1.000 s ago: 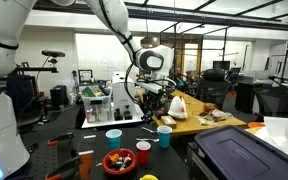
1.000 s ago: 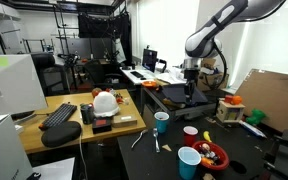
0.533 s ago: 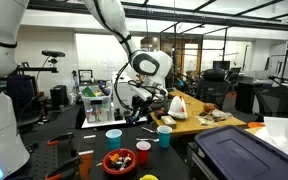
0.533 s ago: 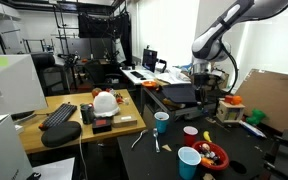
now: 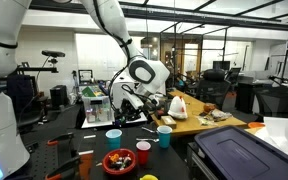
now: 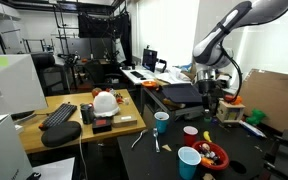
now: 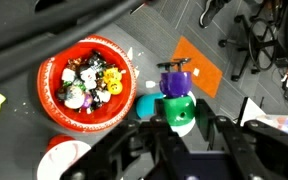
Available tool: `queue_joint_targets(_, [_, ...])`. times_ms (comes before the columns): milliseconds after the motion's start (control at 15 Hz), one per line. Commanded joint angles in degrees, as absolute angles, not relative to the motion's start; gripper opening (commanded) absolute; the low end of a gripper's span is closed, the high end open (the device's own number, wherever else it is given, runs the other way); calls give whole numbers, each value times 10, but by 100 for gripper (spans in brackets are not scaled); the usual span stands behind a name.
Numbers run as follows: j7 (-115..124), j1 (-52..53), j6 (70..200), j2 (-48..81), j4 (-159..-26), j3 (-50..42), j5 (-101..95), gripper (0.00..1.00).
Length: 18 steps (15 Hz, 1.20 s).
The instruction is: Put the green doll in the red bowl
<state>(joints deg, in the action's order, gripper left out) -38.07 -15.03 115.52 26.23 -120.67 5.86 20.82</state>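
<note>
Nearest the lens, the Robotiq gripper [image 7: 184, 128] holds its two black fingers pressed against the sides of the small, rounded green doll [image 7: 180, 108]. The doll hangs clear of the dark table [image 7: 149, 25] in the wrist view. Just past the doll on the surface below is a teal plastic cup [image 7: 146, 105], with an orange patch [image 7: 199, 62] beyond it.

Off to one side of the wrist view lies the round, shallow red bowl [image 7: 84, 85], already heaped with small toys. The doll is already above it.

Over the past second the arm has swung away from the cluttered benches behind and come lower, toward the cups. In both exterior views the gripper [image 5: 124, 108] [image 6: 209, 100] now leans in high above the red bowl [image 5: 118, 161] [image 6: 213, 156].

The pick looks finished and the carry well along. What seems left is the release.
</note>
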Motion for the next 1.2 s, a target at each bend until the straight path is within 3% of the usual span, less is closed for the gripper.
queue_joint_targets(0, [-407,-149,1122,258,-1210,50,228,60])
queue_joint_targets(67, [-413,-149,1116,260,-1208,49,229,61])
queue_joint_targets(400, [-421,-148,1111,255,-1209,43,231,97])
queue_joint_targets(467, [-421,-149,1113,252,-1210,42,232,100])
queue_joint_targets(1133, [-405,-132,1166,175,-1220,31,252,100])
